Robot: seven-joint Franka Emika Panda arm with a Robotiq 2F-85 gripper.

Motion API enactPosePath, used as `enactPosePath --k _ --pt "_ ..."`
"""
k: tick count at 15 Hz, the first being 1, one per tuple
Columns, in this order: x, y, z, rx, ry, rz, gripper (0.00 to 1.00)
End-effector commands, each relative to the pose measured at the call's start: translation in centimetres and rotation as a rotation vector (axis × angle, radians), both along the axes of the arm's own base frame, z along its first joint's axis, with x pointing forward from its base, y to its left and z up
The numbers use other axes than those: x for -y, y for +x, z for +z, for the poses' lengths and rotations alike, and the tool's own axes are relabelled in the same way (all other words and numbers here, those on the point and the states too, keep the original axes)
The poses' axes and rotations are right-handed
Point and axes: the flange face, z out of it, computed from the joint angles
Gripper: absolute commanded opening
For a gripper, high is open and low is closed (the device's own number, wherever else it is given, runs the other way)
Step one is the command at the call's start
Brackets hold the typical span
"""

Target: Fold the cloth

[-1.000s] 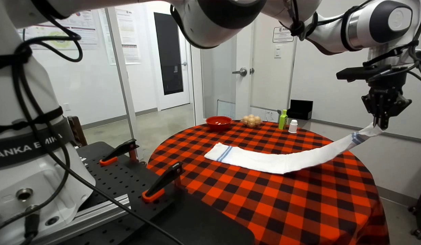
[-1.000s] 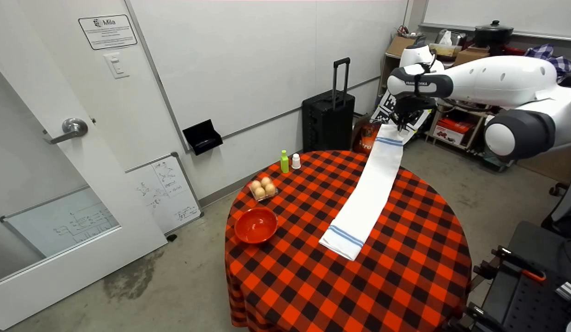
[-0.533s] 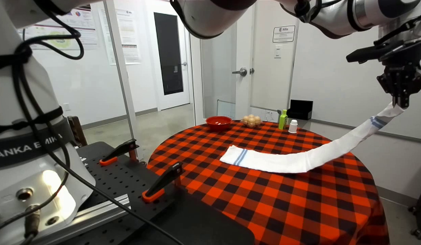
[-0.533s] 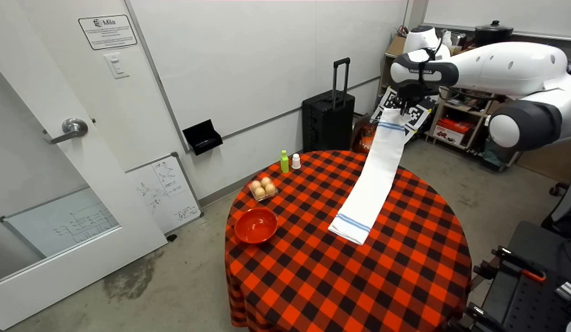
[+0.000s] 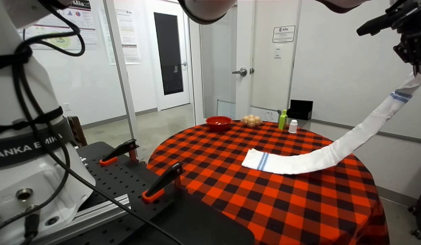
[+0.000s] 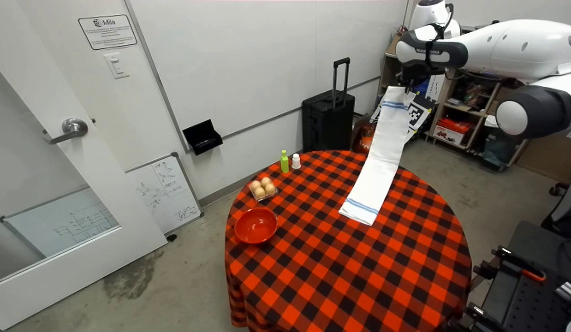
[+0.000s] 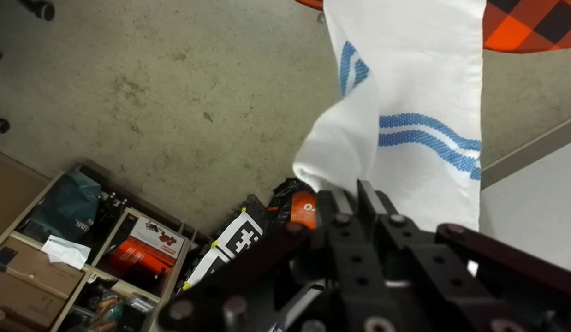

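In an exterior view, the blue-striped white towel (image 5: 333,154) slopes up from the checkered tablecloth (image 5: 299,207) to the Robotiq gripper (image 5: 420,72), which hangs past the tablecloth's edge. In an exterior view, the free striped end (image 6: 361,210) lies flat; the towel's long axis runs from there up to the gripper. In the wrist view, I find the jaws pinched on one side of the towel's upper end, its edge curled, with floor (image 7: 198,106) beneath. Judgement: folding calls for carrying the held end back along that axis, over the free end.
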Motion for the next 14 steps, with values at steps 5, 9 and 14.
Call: enactPosePath --k 5,9,14 --pt "-2.0 1.1 3.9 0.011 -0.047 0.021 0.02" --pt "-4.4 2.1 3.5 -0.043 0.001 0.131 0.02" --pt "-8.2 3.5 0.6 -0.159 0.068 0.264 0.02"
